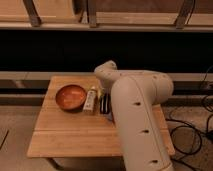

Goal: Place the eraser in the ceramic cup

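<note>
Item: pincer (107,98); low over the middle of the surface (65,132), mostly masked by the arm's own pale casing; whether it is released or clenched cannot be told; whether it touches the dark block at its tip cannot be told either.

Surface: light wooden top of parallel planks, rectangular, on a dark frame glimpsed beneath the near edge. Holdings, from the pincer outward: eraser (104,106), directly beneath the pincer; white oblong labelled item (91,99), just left of the eraser and close to parallel with it; orange-brown bowl (70,96), wide and round, upright, next to the white item toward the left rear corner.

Room: pale speckled floor (17,145) around the surface; black cables (192,131) looping on the floor to the right; behind, a pale horizontal ledge (27,77), above it a broad dark band, then a lighter rail with slanted struts along the top (dim, warm lighting throughout).

Arm (137,117): bulky white column rising from the lower right foreground, covering the right half of the surface; it bends at a broad shoulder near the far right edge, runs leftward to a rounded joint (106,70) above the rear of the surface, then turns steeply downward to the pincer.

Eraser, orientation: lying flat on the planks near the centre; long axis running front to back, one short end toward the rear, the other toward the near edge; faint lengthwise stripes follow the same axis.
</note>
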Robot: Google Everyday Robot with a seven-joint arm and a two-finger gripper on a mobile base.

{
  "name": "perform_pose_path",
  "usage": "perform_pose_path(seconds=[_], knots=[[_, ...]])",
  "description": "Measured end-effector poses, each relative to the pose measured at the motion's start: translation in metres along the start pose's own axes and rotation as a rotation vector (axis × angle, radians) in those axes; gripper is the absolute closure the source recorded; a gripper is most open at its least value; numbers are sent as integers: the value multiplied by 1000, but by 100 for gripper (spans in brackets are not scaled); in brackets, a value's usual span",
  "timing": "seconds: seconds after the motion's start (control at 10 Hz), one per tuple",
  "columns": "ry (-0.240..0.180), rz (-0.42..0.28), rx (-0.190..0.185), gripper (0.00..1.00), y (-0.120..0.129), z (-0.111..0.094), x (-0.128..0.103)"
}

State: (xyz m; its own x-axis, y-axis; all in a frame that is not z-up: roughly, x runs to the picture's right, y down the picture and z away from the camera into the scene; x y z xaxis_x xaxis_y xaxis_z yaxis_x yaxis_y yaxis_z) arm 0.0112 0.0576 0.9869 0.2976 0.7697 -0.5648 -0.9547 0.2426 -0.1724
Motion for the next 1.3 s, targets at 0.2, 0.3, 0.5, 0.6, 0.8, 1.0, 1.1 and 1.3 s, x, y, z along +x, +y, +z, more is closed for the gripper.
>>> perform_pose_path(seconds=[0.2, 0.3, 0.5, 0.6, 0.8, 1.0, 1.1, 1.3], knots=[[-19, -1, 4, 99, -1, -5, -6], [-51, -2, 17, 100, -5, -19, -14], [-127, -24, 52, 100, -6, -53, -33], [-183, -53, 82, 100, 1, -79, -46], [-255, -101, 129, 100, 17, -113, -61], [-341, -158, 214, 100, 40, -151, -79], [-377, -167, 253, 100, 44, -166, -84], [-476, -135, 362, 100, 32, -215, -87]])
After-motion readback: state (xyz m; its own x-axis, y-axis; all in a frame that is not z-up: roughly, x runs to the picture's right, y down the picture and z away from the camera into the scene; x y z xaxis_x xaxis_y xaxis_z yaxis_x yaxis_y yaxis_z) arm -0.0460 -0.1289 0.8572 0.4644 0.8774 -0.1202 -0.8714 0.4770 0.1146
